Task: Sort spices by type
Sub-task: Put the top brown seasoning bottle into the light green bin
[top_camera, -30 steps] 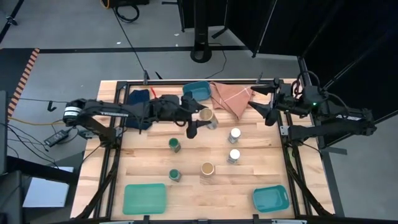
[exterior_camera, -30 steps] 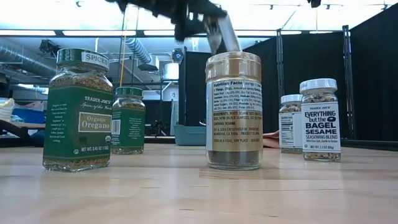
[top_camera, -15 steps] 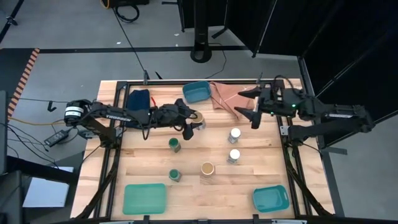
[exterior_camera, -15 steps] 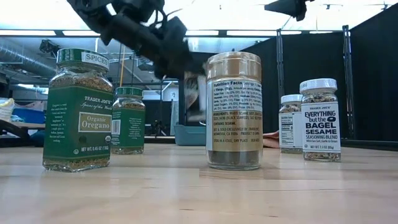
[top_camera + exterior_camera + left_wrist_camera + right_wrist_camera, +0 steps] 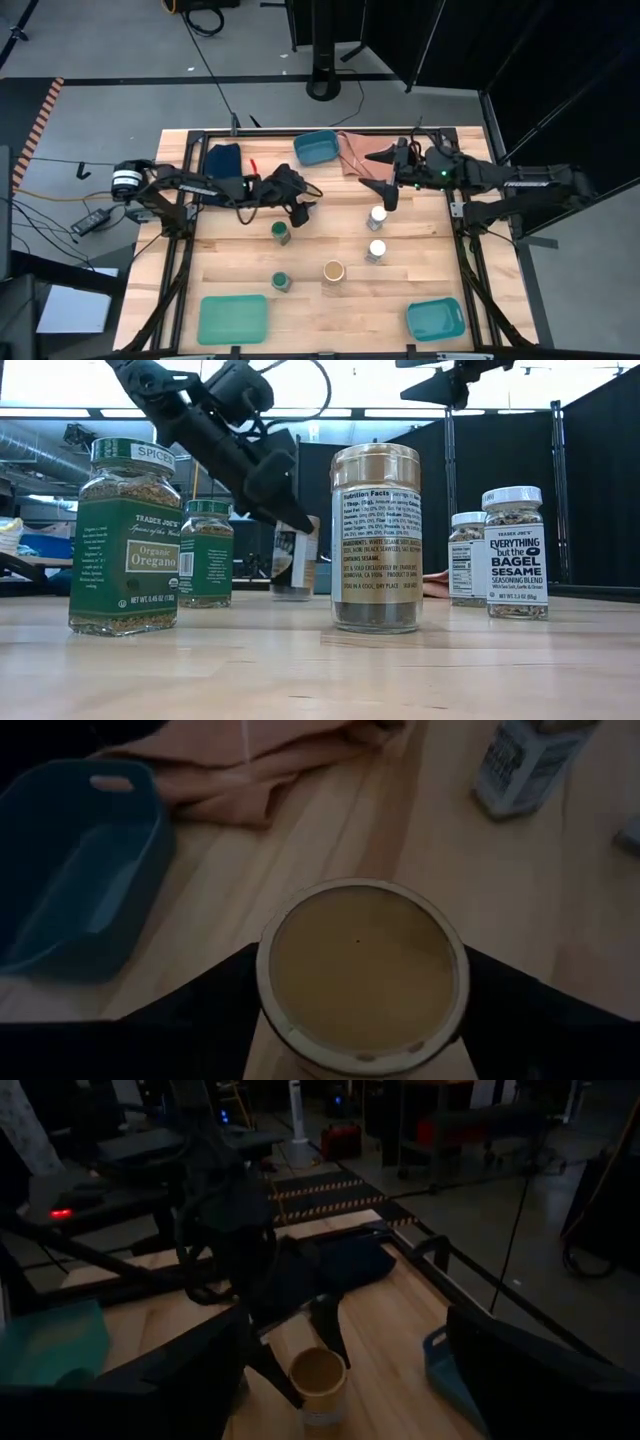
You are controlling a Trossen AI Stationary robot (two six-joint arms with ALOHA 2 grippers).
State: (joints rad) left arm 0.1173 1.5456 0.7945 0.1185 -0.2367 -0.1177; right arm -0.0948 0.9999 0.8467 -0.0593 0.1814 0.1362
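Observation:
My left gripper (image 5: 303, 207) is shut on a tan-lidded spice jar (image 5: 360, 965), low over the table's middle left, beside the far green-lidded jar (image 5: 282, 233). In the low view the held jar (image 5: 293, 563) stands upright under the gripper (image 5: 268, 485), its base at or just above the wood. A second green jar (image 5: 282, 282), a second tan jar (image 5: 334, 271) and two white-lidded jars (image 5: 377, 217) (image 5: 375, 250) stand on their bases. My right gripper (image 5: 388, 185) is open and empty, high up, beyond the far white jar. My left gripper pinches the tan jar between its two fingers, one on each side of the jar's body just under the lid (image 5: 268, 1010). The fingers (image 5: 285, 510) slant down from the table's left. The jar stays upright; I cannot tell whether its base touches the table.
A teal tray (image 5: 316, 148) sits at the far edge between a dark blue cloth (image 5: 224, 160) and a pink cloth (image 5: 360, 155). Two more teal trays lie at the near left (image 5: 233, 318) and near right (image 5: 436, 318). Bare wood lies between the jars and the near trays.
My left gripper has carried the tan jar toward the table's left and near edges and down, from well above the wood to table height beside the far green jar. My right gripper, still open, has gone toward the table's left, beyond the far white jar.

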